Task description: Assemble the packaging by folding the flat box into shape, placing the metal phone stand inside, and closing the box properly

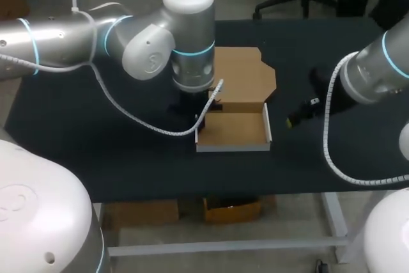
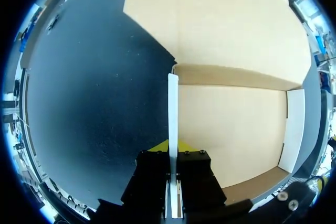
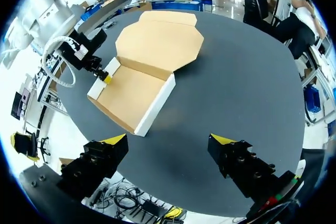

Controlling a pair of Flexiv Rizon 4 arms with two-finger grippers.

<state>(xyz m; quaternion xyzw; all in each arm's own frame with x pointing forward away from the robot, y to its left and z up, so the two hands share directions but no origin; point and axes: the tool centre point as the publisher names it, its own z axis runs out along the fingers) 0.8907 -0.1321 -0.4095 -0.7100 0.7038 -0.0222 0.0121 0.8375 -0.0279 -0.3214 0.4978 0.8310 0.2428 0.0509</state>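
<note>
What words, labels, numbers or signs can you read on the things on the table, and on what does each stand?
None can be read.
The cardboard box shows plain brown and white faces, no print.
The black table bears no marking.
The left gripper and right gripper show no legible label.

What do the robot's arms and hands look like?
The left arm and right arm are rounded silver-white tubes with light blue rings at the joints. A white spiral-wrapped cable trails along each. The left hand and right hand are black blocks with bright yellow fingertips.
</note>
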